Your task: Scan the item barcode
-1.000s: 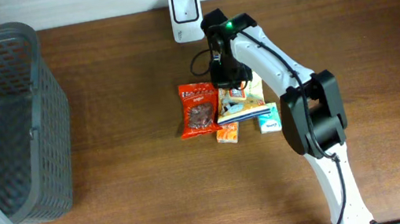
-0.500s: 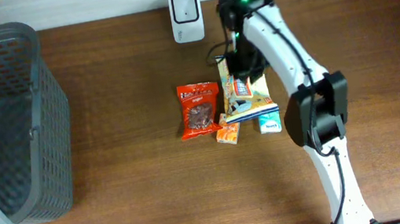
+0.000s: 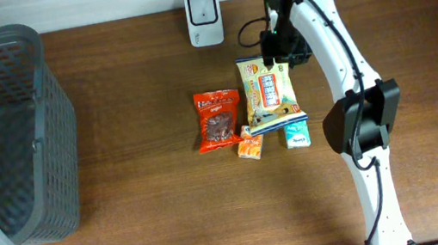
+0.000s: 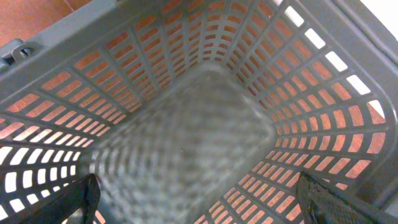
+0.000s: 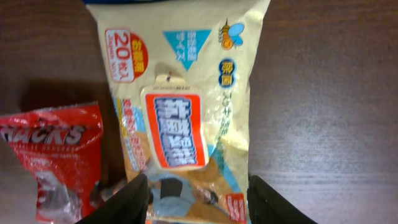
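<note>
The item, a yellow wipes packet (image 3: 269, 93), lies flat on the brown table, printed face up; no barcode shows. My right gripper (image 3: 281, 50) hovers over its far end, open. In the right wrist view the packet (image 5: 186, 106) fills the middle and my right gripper (image 5: 198, 200) has one dark finger (image 5: 127, 202) on each side of its lower end, not pinching it. The white scanner (image 3: 202, 8) stands at the table's far edge, left of the gripper. My left gripper (image 4: 199, 208) hangs open inside the grey basket (image 4: 186, 124), empty.
A red snack bag (image 3: 218, 118) lies left of the packet, also in the right wrist view (image 5: 53, 162). A small orange box (image 3: 249, 146) and a teal box (image 3: 295, 135) sit at the packet's near end. The grey mesh basket (image 3: 2, 129) fills the table's left side.
My right gripper moved right and toward the far edge, shifting the yellow packet slightly right, then opened and let it go. The left arm stayed still.
</note>
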Tool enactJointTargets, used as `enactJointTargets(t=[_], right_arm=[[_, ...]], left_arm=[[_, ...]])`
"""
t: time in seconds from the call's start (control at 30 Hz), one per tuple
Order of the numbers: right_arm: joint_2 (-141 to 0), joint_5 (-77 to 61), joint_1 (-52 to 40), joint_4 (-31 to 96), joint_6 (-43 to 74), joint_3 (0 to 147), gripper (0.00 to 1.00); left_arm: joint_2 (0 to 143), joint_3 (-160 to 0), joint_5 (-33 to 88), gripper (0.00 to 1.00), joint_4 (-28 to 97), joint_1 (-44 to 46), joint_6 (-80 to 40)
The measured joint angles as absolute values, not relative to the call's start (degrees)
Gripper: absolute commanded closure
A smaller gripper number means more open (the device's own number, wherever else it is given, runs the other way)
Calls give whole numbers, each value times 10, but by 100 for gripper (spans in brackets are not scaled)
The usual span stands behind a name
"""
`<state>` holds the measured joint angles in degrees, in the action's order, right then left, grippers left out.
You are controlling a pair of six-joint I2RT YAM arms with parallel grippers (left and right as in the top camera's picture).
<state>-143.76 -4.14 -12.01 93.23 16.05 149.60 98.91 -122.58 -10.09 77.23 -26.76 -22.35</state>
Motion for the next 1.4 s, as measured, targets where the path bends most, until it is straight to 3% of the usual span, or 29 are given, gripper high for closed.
enactJointTargets(t=[0.1, 0.27, 0.4, 0.5, 0.57, 0.67, 0.77, 1.1, 1.23, 1.3, 1.4], right_arm=[[-1437, -41, -126, 883, 164, 1446, 64], [-1438, -41, -145, 698, 167, 1286, 64], [-1432, -42, -141, 721, 167, 1282, 50], [-1432, -41, -132, 872, 163, 1391, 30], [-1424, -42, -129, 958, 153, 1469, 29], [-1409, -69, -135, 970, 133, 1480, 39], [-1409, -76, -162, 971, 126, 1417, 82], [-1412, -54, -181, 840, 127, 1190, 83], [-1417, -55, -174, 890, 128, 1258, 64], [-1417, -54, -159, 904, 129, 1339, 41], [-1414, -53, -128, 904, 129, 1394, 25]], left_arm=[[989, -1226, -101, 1, 772, -268, -223], [989, -1226, -101, 1, 772, -268, -223], [989, -1226, -101, 1, 773, -268, -223], [989, -1226, -101, 1, 773, -268, -223], [989, -1226, -101, 1, 772, -268, -223], [989, -1226, -101, 1, 772, -268, -223], [989, -1226, -101, 1, 773, -268, -223], [989, -1226, -101, 1, 772, -268, -223], [989, -1226, -101, 1, 772, -268, -223], [989, -1226, -101, 1, 772, -268, -223], [989, -1226, -101, 1, 772, -268, -223]])
